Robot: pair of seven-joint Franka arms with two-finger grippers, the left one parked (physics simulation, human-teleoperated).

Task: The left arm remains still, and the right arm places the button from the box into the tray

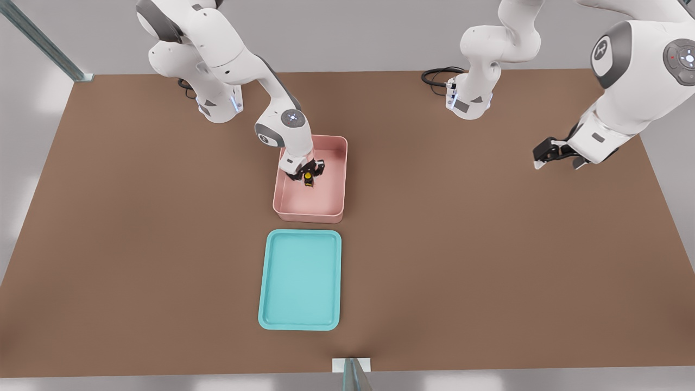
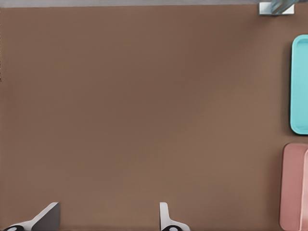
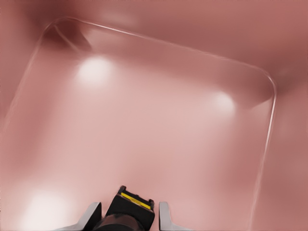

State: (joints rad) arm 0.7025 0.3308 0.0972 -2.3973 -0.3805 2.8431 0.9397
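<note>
The pink box stands at the table's middle, and its inside fills the right wrist view. My gripper reaches down into the box, in its far half. It is shut on the small black button with the yellow cap. In the right wrist view the button sits between the two fingertips of the gripper, just above the box floor. The turquoise tray lies flat on the table just in front of the box and holds nothing. The tray's edge and the box's side also show in the left wrist view.
The brown table spreads wide on both sides of the box and tray. The other arm's gripper hangs over the front view's right. A black cable loops at the far edge by an arm base.
</note>
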